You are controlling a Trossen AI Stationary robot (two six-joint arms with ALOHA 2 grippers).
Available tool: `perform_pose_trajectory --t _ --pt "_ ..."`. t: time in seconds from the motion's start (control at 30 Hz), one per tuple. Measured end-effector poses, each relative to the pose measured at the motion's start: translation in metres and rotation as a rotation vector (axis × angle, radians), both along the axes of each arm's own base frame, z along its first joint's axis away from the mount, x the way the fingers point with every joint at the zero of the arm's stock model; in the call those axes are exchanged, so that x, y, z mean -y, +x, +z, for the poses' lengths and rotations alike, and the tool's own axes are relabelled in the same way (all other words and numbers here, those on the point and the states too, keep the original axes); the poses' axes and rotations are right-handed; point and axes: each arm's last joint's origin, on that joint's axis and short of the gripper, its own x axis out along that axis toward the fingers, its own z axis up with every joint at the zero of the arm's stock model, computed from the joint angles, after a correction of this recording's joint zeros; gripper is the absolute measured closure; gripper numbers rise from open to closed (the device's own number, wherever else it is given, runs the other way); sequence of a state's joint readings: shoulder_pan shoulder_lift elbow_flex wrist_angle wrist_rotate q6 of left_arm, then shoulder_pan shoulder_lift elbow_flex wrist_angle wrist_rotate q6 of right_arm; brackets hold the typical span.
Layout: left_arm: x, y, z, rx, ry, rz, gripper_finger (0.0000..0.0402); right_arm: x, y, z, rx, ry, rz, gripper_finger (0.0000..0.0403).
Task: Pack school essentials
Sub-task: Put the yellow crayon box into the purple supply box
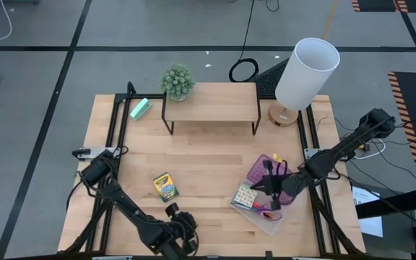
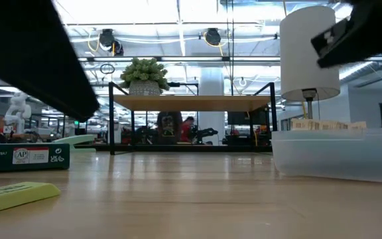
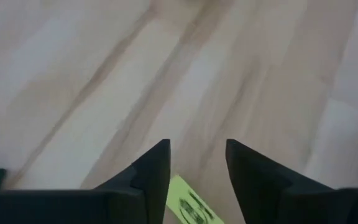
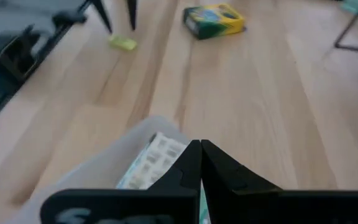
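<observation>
Hovering my left tool [image 3: 194, 165], fingers apart, over the small flat yellow piece [image 3: 190, 204] on the wooden worktop [image 1: 208, 155], I fear pinching askew and flicking it. My right tool [image 4: 201, 163], fingers together, sits above the clear plastic box [image 4: 98, 168].

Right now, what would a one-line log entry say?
left gripper: open above tiny yellow piece | right gripper: shut over clear box | crayon box: unpacked
</observation>
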State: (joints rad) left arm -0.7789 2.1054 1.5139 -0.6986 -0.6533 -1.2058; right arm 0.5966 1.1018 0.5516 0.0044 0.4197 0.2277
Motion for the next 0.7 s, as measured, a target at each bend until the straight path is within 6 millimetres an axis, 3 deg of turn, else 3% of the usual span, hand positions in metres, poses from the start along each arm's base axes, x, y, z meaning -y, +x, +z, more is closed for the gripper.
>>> perform_pose_trajectory --t 0.27,0.5,0.7 --pt "-0.005 0.004 0.000 0.011 -0.017 0.040 0.0247 0.017 0.000 -0.034 -0.026 0.092 -0.071 0.0403" --pt "-0.014 0.012 0.001 0.030 0.011 0.070 0.0247 0.012 0.020 -0.049 -0.002 0.163 -0.045 0.0403" --pt "-0.018 0.015 0.001 0.025 0.022 0.067 0.0247 0.013 0.025 -0.068 -0.079 0.150 -0.081 0.0403"
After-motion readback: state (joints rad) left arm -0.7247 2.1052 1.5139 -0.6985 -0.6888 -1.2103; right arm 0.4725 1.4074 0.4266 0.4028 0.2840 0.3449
